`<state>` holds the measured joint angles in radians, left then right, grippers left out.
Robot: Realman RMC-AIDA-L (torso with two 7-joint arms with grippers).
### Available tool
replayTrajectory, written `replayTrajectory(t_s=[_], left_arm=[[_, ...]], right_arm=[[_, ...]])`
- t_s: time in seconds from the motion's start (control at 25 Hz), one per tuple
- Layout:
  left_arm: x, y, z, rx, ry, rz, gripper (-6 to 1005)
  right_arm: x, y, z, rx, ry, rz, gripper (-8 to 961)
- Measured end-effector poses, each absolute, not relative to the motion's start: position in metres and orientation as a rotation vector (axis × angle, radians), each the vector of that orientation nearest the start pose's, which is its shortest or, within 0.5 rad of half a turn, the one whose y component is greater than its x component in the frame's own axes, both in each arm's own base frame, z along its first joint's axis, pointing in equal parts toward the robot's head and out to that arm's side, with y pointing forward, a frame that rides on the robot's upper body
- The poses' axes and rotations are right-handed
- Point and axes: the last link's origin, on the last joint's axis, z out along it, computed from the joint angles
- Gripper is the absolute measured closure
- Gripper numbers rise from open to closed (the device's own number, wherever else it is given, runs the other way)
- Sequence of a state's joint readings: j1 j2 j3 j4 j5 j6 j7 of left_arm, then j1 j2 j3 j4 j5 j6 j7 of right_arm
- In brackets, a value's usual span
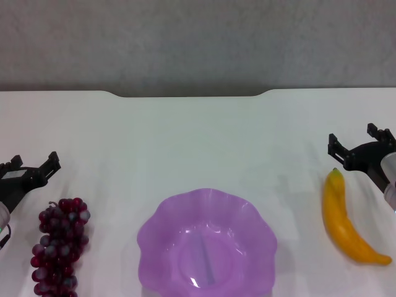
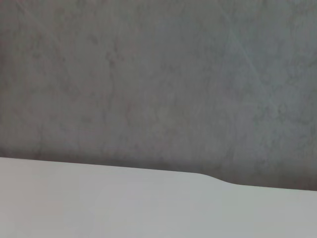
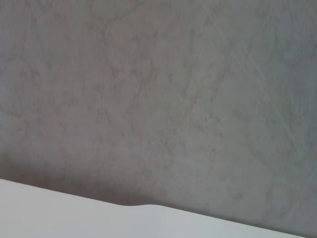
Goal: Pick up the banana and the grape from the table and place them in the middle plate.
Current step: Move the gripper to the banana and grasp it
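Note:
The banana [image 1: 349, 224] lies on the white table [image 1: 198, 142] at the right, stem tip pointing away from me. The grape bunch [image 1: 59, 246] lies at the left front. The purple scalloped middle plate [image 1: 206, 244] sits at the front centre and holds nothing. My left gripper [image 1: 29, 166] is open and empty at the left edge, just behind and left of the grapes. My right gripper [image 1: 354, 140] is open and empty at the right edge, just behind the banana's stem tip. Both wrist views show only the table [image 2: 99, 203] [image 3: 49, 213] and the grey wall.
A grey wall [image 1: 198, 43] stands behind the table's notched far edge [image 1: 189, 94]. It also fills most of the left wrist view [image 2: 158, 79] and the right wrist view [image 3: 158, 99].

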<state>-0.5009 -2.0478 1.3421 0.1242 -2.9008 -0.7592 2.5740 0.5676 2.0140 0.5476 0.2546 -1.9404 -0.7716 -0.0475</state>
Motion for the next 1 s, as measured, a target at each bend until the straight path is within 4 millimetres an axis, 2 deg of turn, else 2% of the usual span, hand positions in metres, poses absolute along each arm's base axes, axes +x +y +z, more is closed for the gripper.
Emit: replayTrajectory(t_s=[0.72, 1.0], left_arm=[[-0.369, 0.360, -0.008, -1.639, -0.948, -0.540, 123], [-0.376, 0.353, -0.008, -1.631, -0.956, -0.523, 123]], right_arm=[[0.325, 0.375, -0.040, -1.790, 0.603, 0.373, 69], [0.306, 0.390, -0.051, -1.860, 0.634, 0.355, 69]])
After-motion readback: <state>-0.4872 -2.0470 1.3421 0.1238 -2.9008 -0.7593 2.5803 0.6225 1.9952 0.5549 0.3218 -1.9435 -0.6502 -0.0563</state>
